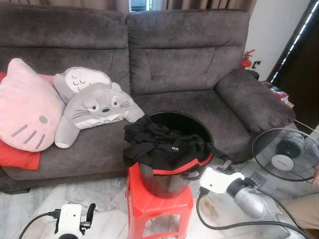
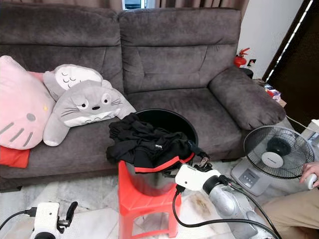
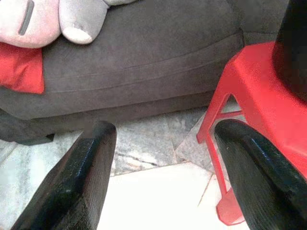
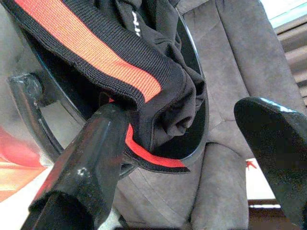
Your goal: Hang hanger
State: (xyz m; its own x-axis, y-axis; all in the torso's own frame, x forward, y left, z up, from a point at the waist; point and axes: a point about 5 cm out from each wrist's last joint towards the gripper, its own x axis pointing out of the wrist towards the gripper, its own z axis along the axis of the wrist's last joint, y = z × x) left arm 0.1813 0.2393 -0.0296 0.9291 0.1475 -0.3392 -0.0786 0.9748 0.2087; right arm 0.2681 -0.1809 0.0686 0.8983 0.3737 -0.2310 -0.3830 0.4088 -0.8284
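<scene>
A black garment (image 1: 159, 147) with an orange-red hem is heaped over the rim of a black bucket (image 1: 185, 121), which stands on a red plastic stool (image 1: 159, 204) in front of the sofa. My right gripper (image 1: 223, 167) is at the bucket's right side, open. In the right wrist view the garment's hem (image 4: 144, 81) drapes onto one finger (image 4: 91, 158), and the other finger stands apart. My left gripper (image 3: 163, 139) hangs low to the left of the stool, open with nothing between its fingers. I see no hanger.
A dark grey sofa (image 1: 199, 64) holds a pink cat cushion (image 1: 25, 107) and grey plush toys (image 1: 94, 107). A floor fan (image 1: 285, 154) stands at the right. A person's hand (image 2: 310, 175) and knee (image 2: 289, 211) are at the far right.
</scene>
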